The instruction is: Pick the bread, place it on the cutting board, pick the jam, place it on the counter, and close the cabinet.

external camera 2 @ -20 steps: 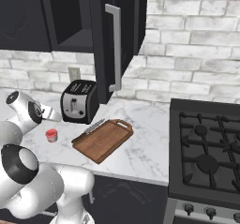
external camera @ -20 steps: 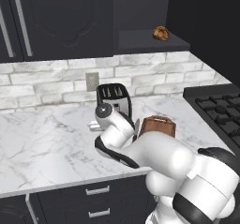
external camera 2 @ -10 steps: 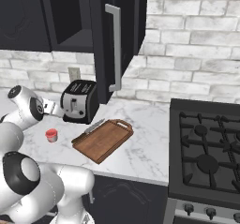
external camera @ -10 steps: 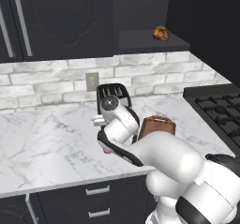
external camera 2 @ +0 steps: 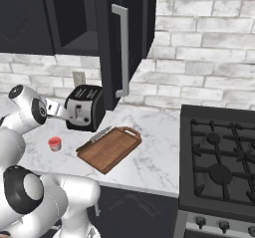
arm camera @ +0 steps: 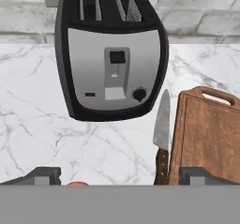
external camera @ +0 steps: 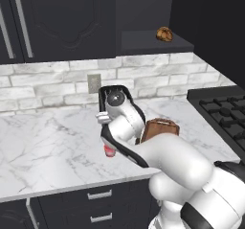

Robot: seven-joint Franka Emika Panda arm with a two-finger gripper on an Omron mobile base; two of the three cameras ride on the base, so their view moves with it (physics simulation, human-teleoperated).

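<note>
On the left of the right base view the hand (external camera 2: 54, 109) is seen near the toaster (external camera 2: 85, 108), above the marble bench (external camera 2: 149, 152). In the hand view its finger tips (arm camera: 42, 175) are spread wide, and nothing is held between them. The jam (external camera 2: 55, 143) is already set on the bench, left of the cutting board (external camera 2: 109, 148). A knife (arm camera: 161, 138) lies just beside the board's edge.

The bread (external camera: 164, 34) rests on the open cabinet's shelf (external camera: 153, 43), high to the right in the left base view, so fetching it is judged to be the step in hand. The hand should be raised clear of the toaster first, then brought level with the shelf (the open door (external camera 2: 117, 43) hangs close by). The roll is rounded, its long axis apparently lying along the shelf front; it is best gripped across the shorter width.
</note>
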